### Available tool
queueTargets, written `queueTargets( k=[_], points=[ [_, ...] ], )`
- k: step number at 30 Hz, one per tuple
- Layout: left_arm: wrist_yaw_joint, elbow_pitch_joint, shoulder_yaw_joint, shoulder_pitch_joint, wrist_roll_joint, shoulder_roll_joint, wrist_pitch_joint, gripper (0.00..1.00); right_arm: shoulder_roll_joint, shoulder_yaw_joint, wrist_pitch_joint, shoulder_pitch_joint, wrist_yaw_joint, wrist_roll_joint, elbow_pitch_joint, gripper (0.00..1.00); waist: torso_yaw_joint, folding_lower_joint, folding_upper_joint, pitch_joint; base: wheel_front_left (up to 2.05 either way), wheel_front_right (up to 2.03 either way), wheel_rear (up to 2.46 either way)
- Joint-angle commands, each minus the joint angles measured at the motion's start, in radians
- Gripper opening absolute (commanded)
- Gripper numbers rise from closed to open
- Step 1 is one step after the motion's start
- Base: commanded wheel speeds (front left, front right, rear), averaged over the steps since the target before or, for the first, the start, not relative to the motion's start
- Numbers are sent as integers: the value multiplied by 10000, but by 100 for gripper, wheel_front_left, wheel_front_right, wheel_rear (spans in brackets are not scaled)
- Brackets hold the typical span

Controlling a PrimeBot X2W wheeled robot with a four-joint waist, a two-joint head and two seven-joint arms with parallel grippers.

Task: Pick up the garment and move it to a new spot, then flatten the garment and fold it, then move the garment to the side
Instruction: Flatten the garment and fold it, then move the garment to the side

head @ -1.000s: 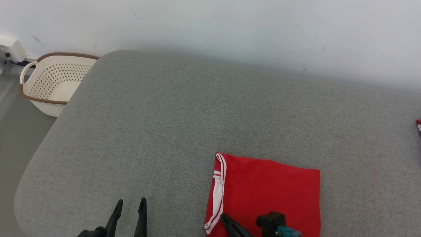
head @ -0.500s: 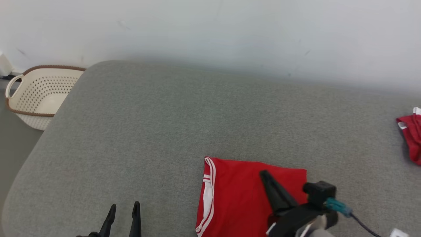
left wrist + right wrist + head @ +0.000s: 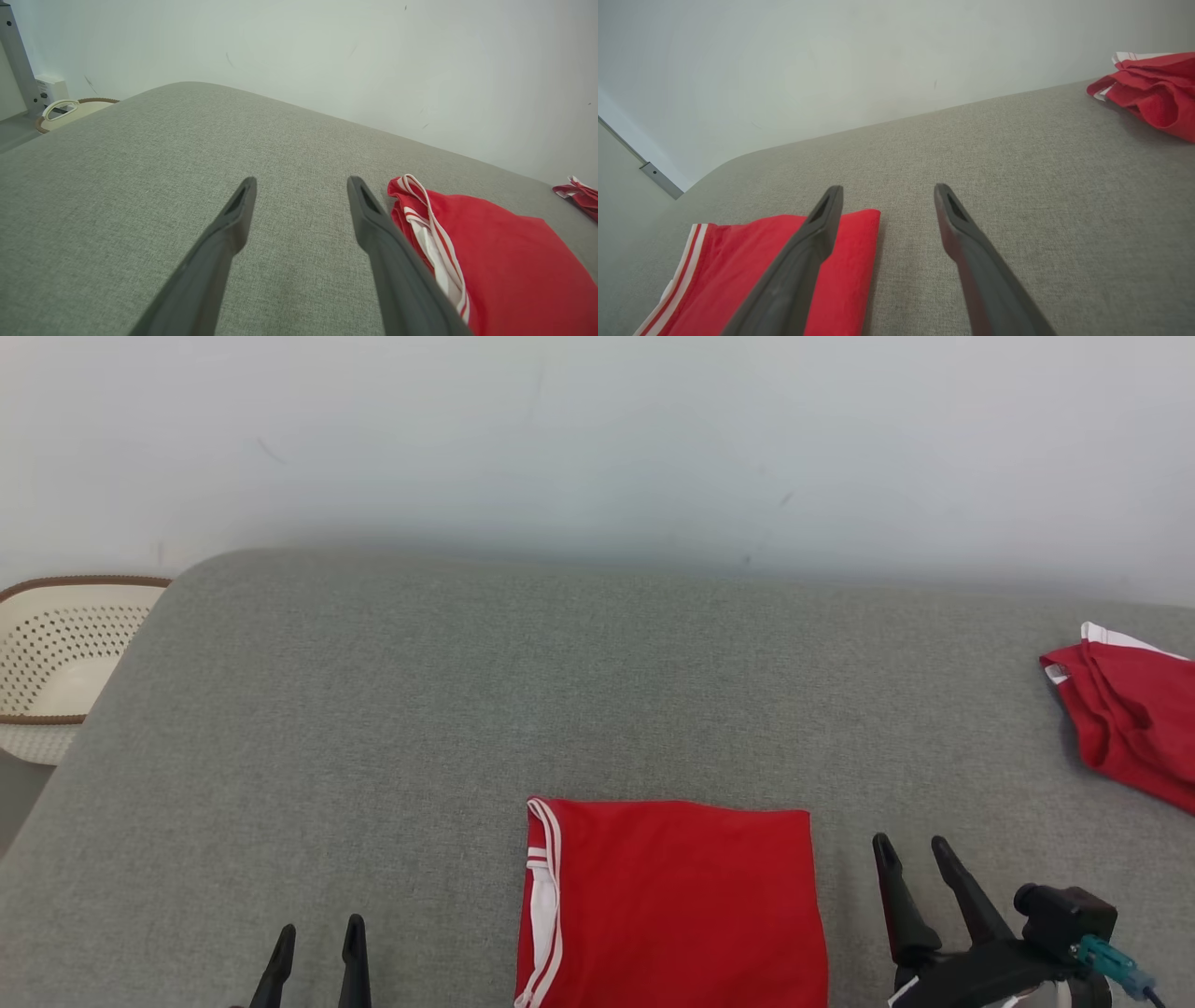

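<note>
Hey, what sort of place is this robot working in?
Probably a home-style laundry-folding corner: a padded grey surface against a white wall, a folded red garment on it, and a perforated laundry basket beside it.

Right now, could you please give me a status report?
Left tool, right tool open, empty. Folded garment flat between them. Another red garment far right.

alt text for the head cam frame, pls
A folded red garment with white trim lies flat on a gray cushion between the open left gripper and open right gripper, neither touching it. A crumpled red garment sits at far right; a white basket stands past the cushion's left end.
</note>
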Motion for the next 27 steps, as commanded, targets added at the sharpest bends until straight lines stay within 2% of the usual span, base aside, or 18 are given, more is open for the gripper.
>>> queueTargets(
  k=[1,13,27],
  points=[
    [-22,-46,63,152,28,1,-42,100,-31,8,0,127,6,101,28,100,-70,1,0,-5,0,0,0],
    [-73,49,61,40,-16,2,-42,100,78,1035,1070,-2,6,1503,753,100,60,1,0,84,0,0,0],
    [-102,115,170,-45,-29,1,-42,100,184,2560,1917,-633,6,2893,2404,100,246,1,0,171,0,0,0]
  ],
)
